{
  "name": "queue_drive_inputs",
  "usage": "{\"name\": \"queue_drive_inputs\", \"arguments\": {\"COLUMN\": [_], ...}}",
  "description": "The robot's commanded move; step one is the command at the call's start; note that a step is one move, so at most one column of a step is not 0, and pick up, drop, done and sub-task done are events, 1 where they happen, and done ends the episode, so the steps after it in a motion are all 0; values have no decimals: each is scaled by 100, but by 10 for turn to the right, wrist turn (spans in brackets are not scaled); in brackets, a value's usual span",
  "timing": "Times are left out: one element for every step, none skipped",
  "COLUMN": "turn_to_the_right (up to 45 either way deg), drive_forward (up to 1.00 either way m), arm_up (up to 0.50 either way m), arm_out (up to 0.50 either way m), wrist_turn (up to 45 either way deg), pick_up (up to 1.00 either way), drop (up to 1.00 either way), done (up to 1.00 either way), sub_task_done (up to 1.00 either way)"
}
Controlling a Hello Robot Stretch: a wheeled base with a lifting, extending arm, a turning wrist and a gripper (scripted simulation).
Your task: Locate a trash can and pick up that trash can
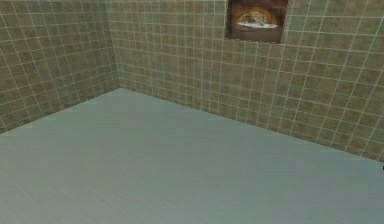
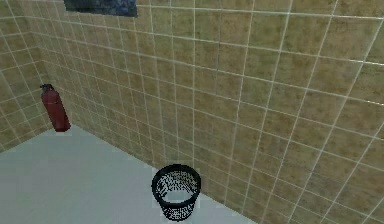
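Note:
A black mesh trash can (image 2: 177,192) stands upright on the pale floor in the arm side view, low and just left of the middle, close to the tiled wall behind it. Its rim is round and dark, and pale floor shows through the mesh.
A red fire extinguisher (image 2: 55,109) stands on the floor by the tiled wall at the arm side view's left. A dark framed picture (image 2: 101,7) sits at the top edge. In the forward view a framed picture (image 1: 257,20) hangs on the tiled wall above bare pale floor (image 1: 150,160) in a corner.

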Motion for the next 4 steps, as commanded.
{"name": "queue_drive_inputs", "arguments": {"turn_to_the_right": [0,0,0,0], "drive_forward": [0,0,0,0], "arm_up": [32,0,0,0], "arm_out": [0,48,0,0], "wrist_turn": [0,0,450,450], "pick_up": [0,0,0,0], "drop": [0,0,0,0], "done": [0,0,0,0], "sub_task_done": [0,0,0,0]}}
